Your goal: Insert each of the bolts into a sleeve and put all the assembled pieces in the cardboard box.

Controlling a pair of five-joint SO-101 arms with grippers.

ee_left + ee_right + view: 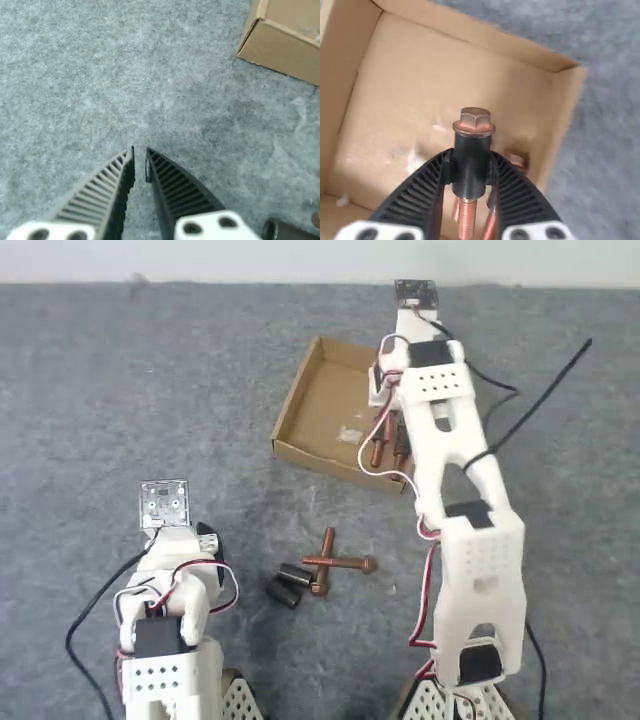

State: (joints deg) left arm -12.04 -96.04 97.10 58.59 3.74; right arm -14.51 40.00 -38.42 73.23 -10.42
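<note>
A black sleeve (470,172) with a copper bolt (473,122) seated through it is held upright by the right gripper (471,154) above the open cardboard box (395,90), the jaws clamped on the sleeve's sides and the hexagonal bolt head standing above its upper end while the threaded shank is seen below. Another copper bolt head (516,160) is seen just beside the held piece, lower in the box near its side wall; whether a sleeve is fitted to it cannot be told. From the high view, the right arm (455,470) is stretched over the box (300,452), which is set on the grey carpeted surface (150,390). Two loose bolts (340,562) are left lying crossed on the carpet between the arms, with two black sleeves (288,583) just beside them. The left gripper (140,150) is held low over bare carpet, well apart from the box, its jaws drawn almost together on nothing, with one sleeve (287,231) lying near it.
</note>
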